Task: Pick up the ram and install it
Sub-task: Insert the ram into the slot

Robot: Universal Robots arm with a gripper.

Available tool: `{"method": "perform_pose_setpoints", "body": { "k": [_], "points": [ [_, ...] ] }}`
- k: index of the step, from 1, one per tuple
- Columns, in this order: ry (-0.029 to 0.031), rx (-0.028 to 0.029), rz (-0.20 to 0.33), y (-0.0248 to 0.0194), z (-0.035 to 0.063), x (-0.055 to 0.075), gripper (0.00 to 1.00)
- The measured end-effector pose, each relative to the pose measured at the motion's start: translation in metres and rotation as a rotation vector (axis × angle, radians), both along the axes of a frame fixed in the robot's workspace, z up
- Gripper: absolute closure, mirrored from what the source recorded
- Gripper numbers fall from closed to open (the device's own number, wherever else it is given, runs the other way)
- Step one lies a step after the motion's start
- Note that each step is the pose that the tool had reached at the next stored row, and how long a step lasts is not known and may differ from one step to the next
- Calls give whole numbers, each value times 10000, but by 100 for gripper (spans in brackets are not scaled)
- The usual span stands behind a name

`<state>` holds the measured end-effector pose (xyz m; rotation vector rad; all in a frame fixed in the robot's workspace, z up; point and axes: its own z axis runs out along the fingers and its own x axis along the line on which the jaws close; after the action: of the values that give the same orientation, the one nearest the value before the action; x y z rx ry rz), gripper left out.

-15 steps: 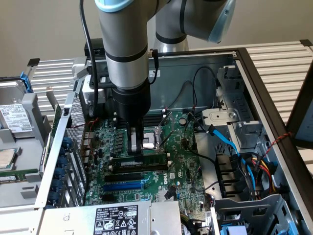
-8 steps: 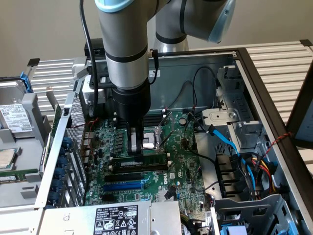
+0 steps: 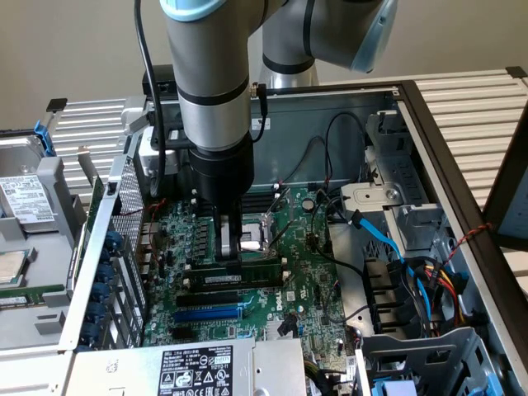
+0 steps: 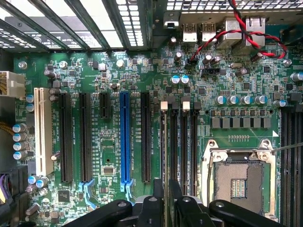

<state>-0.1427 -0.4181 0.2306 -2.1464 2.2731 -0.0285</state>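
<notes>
Over on the exterior view's left, a drive with a white label (image 3: 23, 206) is lying outside the open case. A row of blue clips (image 3: 99, 293) is lining the case's metal rear panel. Moving in, the green motherboard (image 3: 318, 276) is covering the case floor, and my arm is hanging straight down over it at frame centre. My gripper (image 3: 230, 257) is sitting low on the board, and I'm pinching the ram (image 3: 257, 274) by its upper edge, fingers pressed against its two faces. The ram is standing on edge just below the centre of the exterior view, lying along a memory slot, green showing on both sides of my fingers. Whether it's fully seated, I cannot tell. Just below it in that frame, a black expansion slot (image 3: 210, 296) and then the blue expansion slot (image 3: 206, 314) are running parallel. Right beside my gripper, the open CPU socket (image 3: 257, 233) is showing its metal frame. In the wrist view, my fingers (image 4: 176, 196) are lining up over the black memory slots (image 4: 185, 142), between the blue slot and the socket. Toward the exterior view's right, a blue cable (image 3: 386, 241) is curling past the drive cage (image 3: 412, 221).
</notes>
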Motion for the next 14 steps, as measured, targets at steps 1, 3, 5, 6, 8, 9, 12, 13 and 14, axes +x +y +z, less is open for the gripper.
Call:
{"method": "perform_pose_setpoints", "body": {
  "k": [1,3,5,6,8,9,12,13,14],
  "points": [
    [0,0,1,0,0,0,80],
    [0,-1,1,0,0,0,80],
    [0,0,1,0,0,1,80],
    [0,-1,1,0,0,0,80],
    [0,0,1,0,0,1,80],
    [0,-2,0,0,5,0,80],
    [0,-15,0,0,39,0,80],
    [0,-19,1,0,44,1,80],
    [-1,-20,1,0,44,1,80]
  ]
}}
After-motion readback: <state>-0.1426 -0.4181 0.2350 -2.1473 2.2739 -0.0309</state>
